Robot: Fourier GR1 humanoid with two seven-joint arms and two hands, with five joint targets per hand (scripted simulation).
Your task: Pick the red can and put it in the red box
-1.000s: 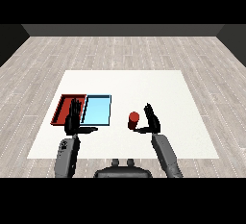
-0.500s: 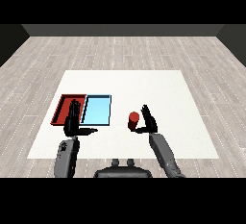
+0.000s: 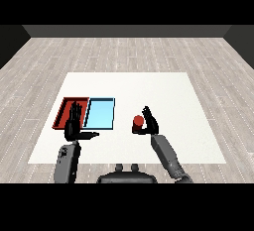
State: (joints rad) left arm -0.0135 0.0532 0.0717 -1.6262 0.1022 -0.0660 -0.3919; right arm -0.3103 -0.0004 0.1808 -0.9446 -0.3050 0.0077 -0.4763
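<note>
The red can (image 3: 138, 122) stands upright on the white table (image 3: 163, 91), to the right of the two trays. My right hand (image 3: 150, 124) is just short of the can's right side, fingers pointing up and thumb reaching round its near side, open. The red tray (image 3: 63, 112) lies at the left, with the light blue tray (image 3: 99, 114) right beside it. My left hand (image 3: 73, 127) is raised over the red tray's near right corner, fingers straight up, thumb out to the right, holding nothing.
The table's near edge runs just behind my forearms. Grey wood-plank floor (image 3: 124, 51) surrounds the table. White table surface shows to the right of the can and beyond the trays.
My right hand has moved left, closing the gap to the red can until it almost touches it. The left hand has stayed over the red tray. The can has not moved.
</note>
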